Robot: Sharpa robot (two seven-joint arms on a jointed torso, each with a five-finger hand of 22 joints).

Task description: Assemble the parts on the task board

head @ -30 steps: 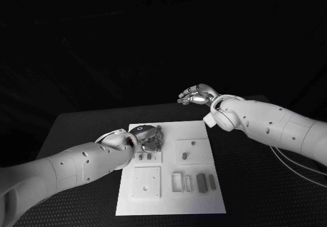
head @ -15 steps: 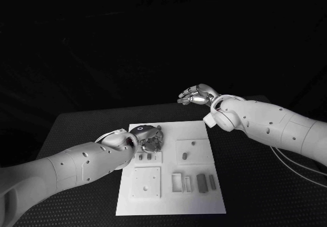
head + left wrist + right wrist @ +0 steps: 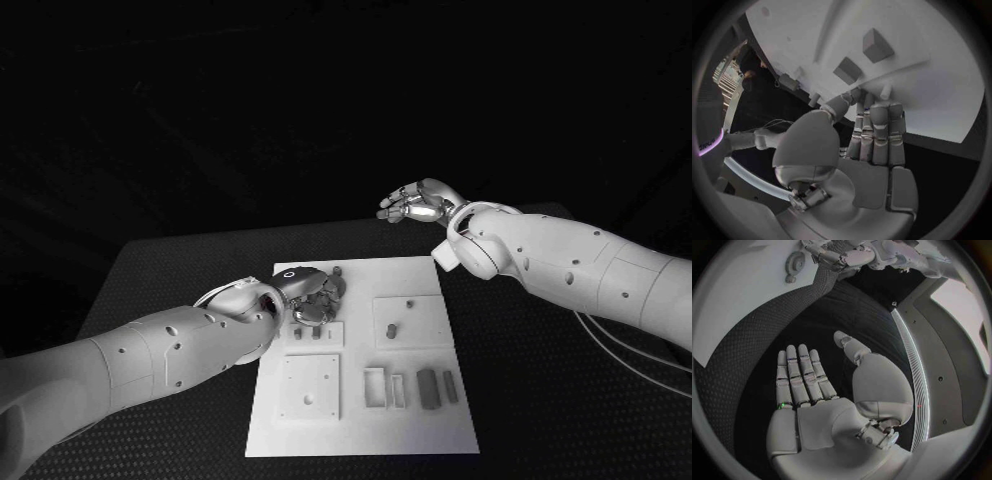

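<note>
The white task board point(image 3: 433, 425) lies in the middle of the black table. My left hand point(image 3: 306, 295) is low over its far left part, fingers pointing down at the plate. In the left wrist view my left hand point(image 3: 873, 145) has thumb and fingertips brought together at the board point(image 3: 817, 30), next to two grey blocks point(image 3: 877, 44) standing in a raised plate. Whether a part sits between them is hidden. Two small parts point(image 3: 296, 333) stand just below the hand. My right hand point(image 3: 418, 203) hangs raised beyond the board's far edge, palm flat, fingers apart and holding nothing point(image 3: 811, 390).
A raised square plate point(image 3: 408, 320) with two small pegs sits right of my left hand. Another square plate point(image 3: 310, 385) lies nearer me. Beside it are two white frames point(image 3: 375, 385) and two grey bars point(image 3: 426, 382). A cable point(image 3: 620, 350) trails over the table's right side.
My left hand has shifted slightly left along the board's far left part. My right hand stays where it was.
</note>
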